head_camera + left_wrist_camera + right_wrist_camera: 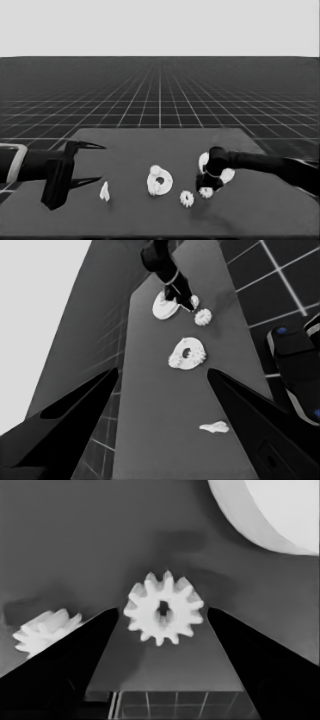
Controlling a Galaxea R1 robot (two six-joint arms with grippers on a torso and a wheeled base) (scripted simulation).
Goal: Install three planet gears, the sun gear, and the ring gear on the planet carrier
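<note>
Beside the larger round part (226, 172), on its near side, lies the gear (163, 608) that the right gripper (206, 186) hovers over, fingers spread wide on either side and touching nothing. A second gear (187, 198) sits close by, a little farther from that part. If the fingers come down off-centre, one tip could land on the teeth and flick the gear away, or nudge its neighbour. A slanted squeeze across the teeth could tilt it too. The smaller round part (159, 180) lies well apart from the larger one, toward the table's middle, with gears already on it, so a tilted gear might fail to seat there. Beyond it lies a thin white piece (104, 192), and over that end the left gripper (97, 162) waits, spread wide.
</note>
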